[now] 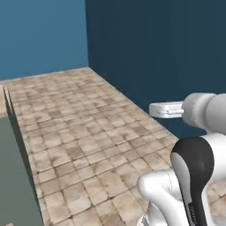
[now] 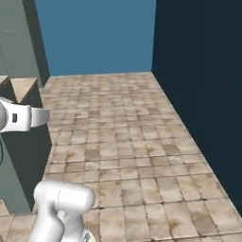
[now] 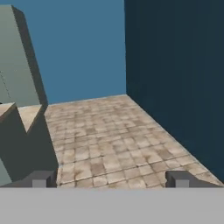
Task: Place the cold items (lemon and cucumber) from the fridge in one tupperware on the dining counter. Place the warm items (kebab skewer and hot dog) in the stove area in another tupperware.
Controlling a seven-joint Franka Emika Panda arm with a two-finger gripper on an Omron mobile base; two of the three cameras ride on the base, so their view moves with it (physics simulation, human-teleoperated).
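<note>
Risk: the base faces a bare corner of tan stone-tiled floor (image 1: 88, 132) between a light blue wall (image 2: 94, 33) and a dark navy wall (image 1: 154, 48). Driving on blind could strike the grey-green cabinet block with a tan top (image 3: 22, 131) at the left. The two-finger gripper (image 3: 109, 179) stands spread wide, pinching nothing. No tupperware, lemon, cucumber, skewer or hot dog can be located from here; container contents cannot be judged.
</note>
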